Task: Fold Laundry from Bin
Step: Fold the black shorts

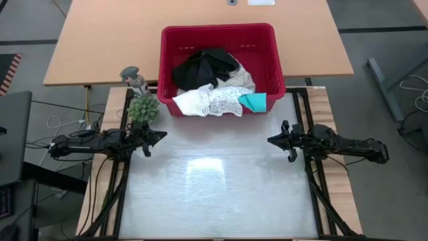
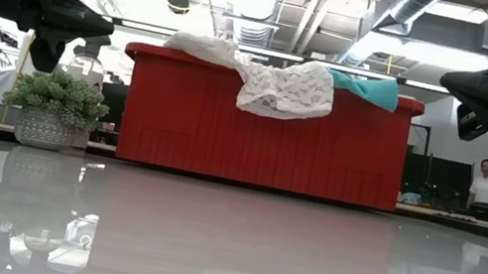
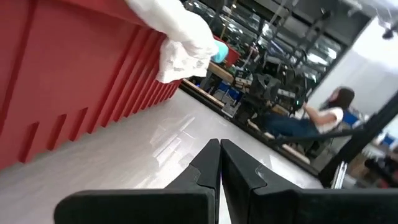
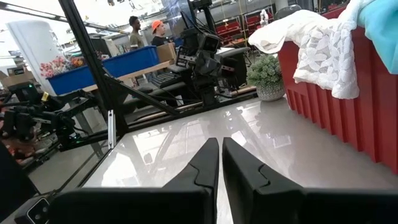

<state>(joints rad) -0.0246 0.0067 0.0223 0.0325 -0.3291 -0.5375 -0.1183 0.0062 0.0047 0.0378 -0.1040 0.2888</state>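
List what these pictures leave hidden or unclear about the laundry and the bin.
- Low view: the bin wall hides everything inside; only the white lacy garment and teal garment over the rim show.
- High view: the black garment covers whatever lies beneath; the total count is unclear.
- Left wrist view: the picture edge cuts off the bin.

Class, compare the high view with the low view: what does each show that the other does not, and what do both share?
High view only: the black garment lying inside the bin.
Low view only: the room behind, with a person at a monitor.
Both: the red bin, white lacy cloth and teal cloth over its near rim, the plant, and both arms apart from the bin.
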